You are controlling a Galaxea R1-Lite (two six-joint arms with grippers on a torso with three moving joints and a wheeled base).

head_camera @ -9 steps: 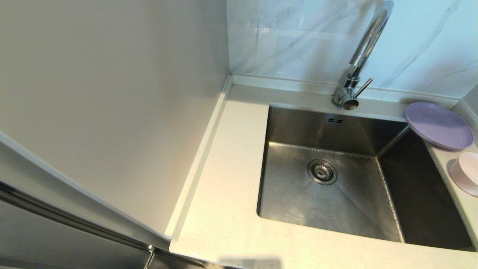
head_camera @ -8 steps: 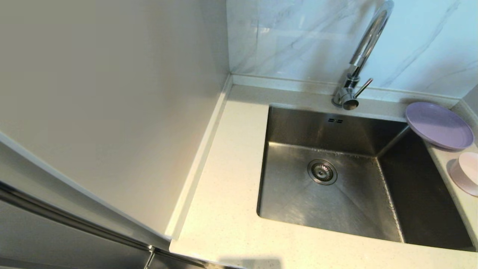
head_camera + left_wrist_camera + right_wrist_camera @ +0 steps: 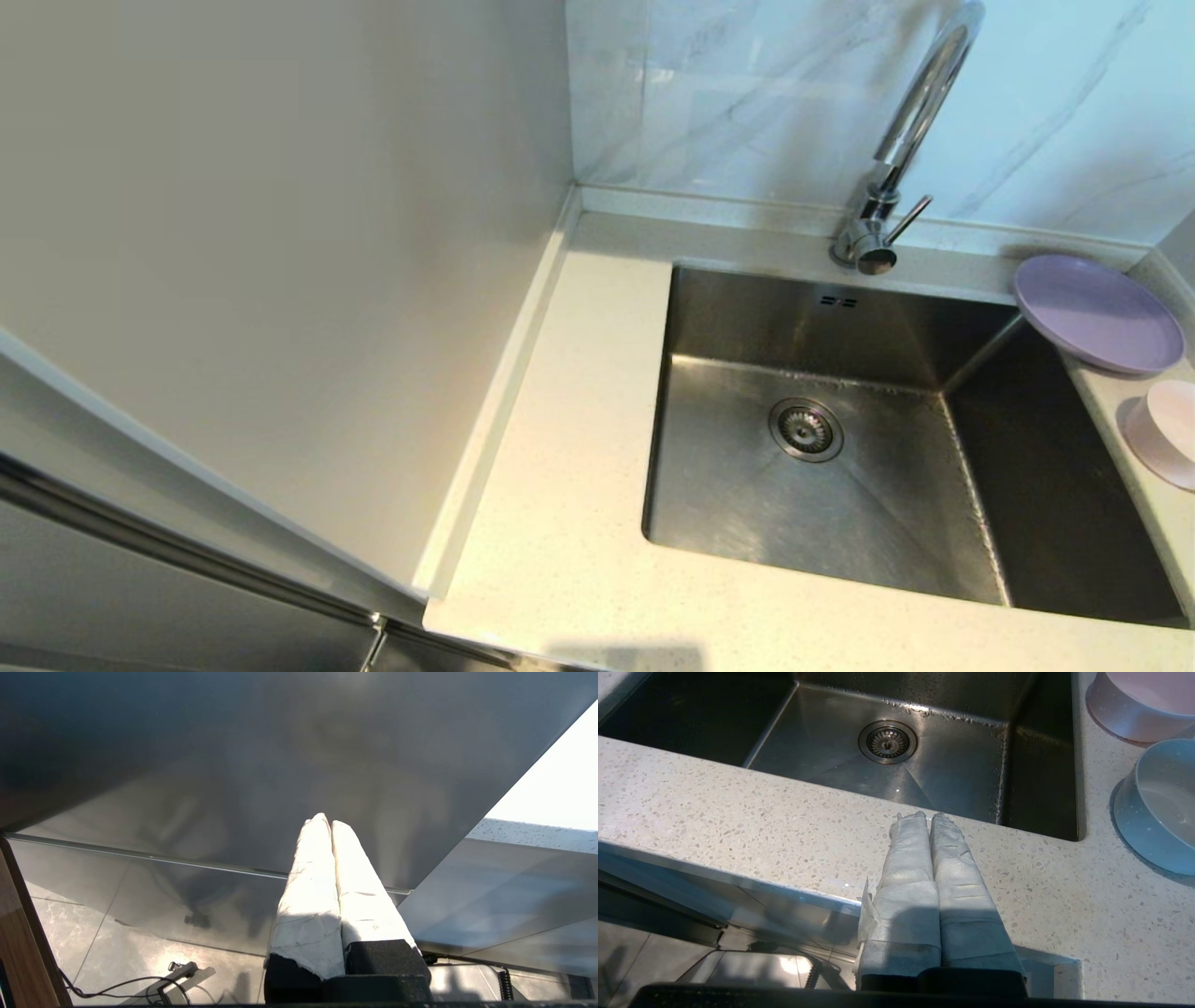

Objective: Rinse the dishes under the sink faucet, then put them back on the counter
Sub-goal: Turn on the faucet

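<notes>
The lavender plate (image 3: 1097, 313) lies on the counter (image 3: 579, 467) at the basin's far right corner, partly overhanging the basin (image 3: 840, 504). The pink bowl (image 3: 1167, 434) stands just in front of it, on the right strip of counter; the right wrist view also shows this pink bowl (image 3: 1143, 704). The chrome faucet (image 3: 896, 159) rises behind the basin, and no water runs. Neither gripper appears in the head view. My right gripper (image 3: 929, 814) is shut and empty over the counter's front edge. My left gripper (image 3: 326, 820) is shut and empty, low beside a grey cabinet panel.
A blue-grey bowl (image 3: 1157, 807) sits on the counter in front of the pink one. The drain (image 3: 805, 429) lies in the basin floor. A tall pale side panel (image 3: 280, 233) walls off the counter's left side, and marbled tiles (image 3: 747, 93) rise behind.
</notes>
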